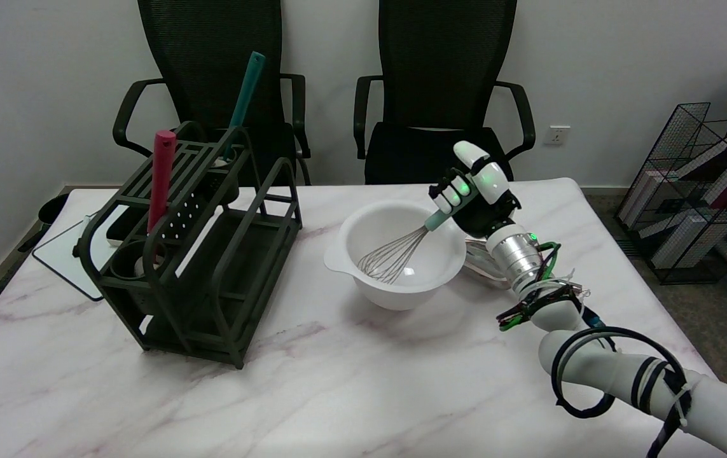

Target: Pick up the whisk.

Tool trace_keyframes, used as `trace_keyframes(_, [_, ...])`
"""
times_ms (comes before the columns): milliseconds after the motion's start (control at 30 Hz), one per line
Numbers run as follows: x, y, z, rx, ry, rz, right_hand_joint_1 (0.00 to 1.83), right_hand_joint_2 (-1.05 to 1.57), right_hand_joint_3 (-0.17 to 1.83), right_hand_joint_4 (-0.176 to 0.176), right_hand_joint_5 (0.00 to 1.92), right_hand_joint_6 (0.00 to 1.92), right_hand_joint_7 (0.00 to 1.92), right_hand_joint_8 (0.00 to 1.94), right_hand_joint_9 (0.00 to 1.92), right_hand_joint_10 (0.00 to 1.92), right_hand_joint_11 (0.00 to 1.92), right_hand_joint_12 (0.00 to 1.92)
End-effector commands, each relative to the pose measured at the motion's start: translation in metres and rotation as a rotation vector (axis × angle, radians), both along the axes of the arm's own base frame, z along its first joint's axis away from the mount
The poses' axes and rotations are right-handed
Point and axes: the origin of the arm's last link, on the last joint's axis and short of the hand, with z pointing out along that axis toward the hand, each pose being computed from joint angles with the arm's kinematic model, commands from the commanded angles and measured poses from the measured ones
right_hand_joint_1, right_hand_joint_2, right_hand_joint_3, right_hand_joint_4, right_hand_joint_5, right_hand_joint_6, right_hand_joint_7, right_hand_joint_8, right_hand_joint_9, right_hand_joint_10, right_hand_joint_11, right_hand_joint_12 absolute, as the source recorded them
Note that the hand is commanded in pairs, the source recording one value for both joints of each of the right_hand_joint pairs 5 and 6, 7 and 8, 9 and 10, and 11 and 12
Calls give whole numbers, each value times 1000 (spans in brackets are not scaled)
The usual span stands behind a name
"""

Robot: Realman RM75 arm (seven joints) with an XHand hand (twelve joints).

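Note:
The whisk (395, 254) has a silver wire head and a teal handle. Its wire head lies inside the white mixing bowl (363, 229) near the table's middle, and its handle slants up to the right over the bowl's rim. My right hand (474, 191) hovers at the bowl's right rim with its fingers wrapped around the teal handle, so most of the handle is hidden. The arm reaches in from the lower right.
A dark green utensil rack (198, 254) stands left of the bowl, holding a red-handled tool (161, 178) and a teal-handled tool (243, 102). A white board (70, 254) lies behind the rack at the left edge. Two black chairs stand beyond the table. A wire book rack (700, 191) stands right.

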Motion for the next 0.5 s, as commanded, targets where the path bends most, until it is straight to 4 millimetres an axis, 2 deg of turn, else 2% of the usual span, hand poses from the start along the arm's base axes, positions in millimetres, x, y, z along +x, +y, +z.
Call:
trace_keyframes(33, [51,25,-8,63,-52,123,907,1571,919,0,1920,1920,1920,1920,1920,1920,1920,1920])
trace_keyframes(100, [62,31,-3,61,-56,146,910,1571,922,0,1920,1920,1920,1920,1920,1920,1920,1920])
trace_keyframes(233, [91,39,21,23,-25,215,931,1571,912,0,1920,1920,1920,1920,1920,1920,1920,1920])
trace_keyframes(333, [105,43,32,-3,-16,256,961,1571,884,0,1920,1920,1920,1920,1920,1920,1920,1920])
trace_keyframes(500, [119,43,37,-21,-20,301,956,1571,856,0,1920,1920,1920,1920,1920,1920,1920,1920])
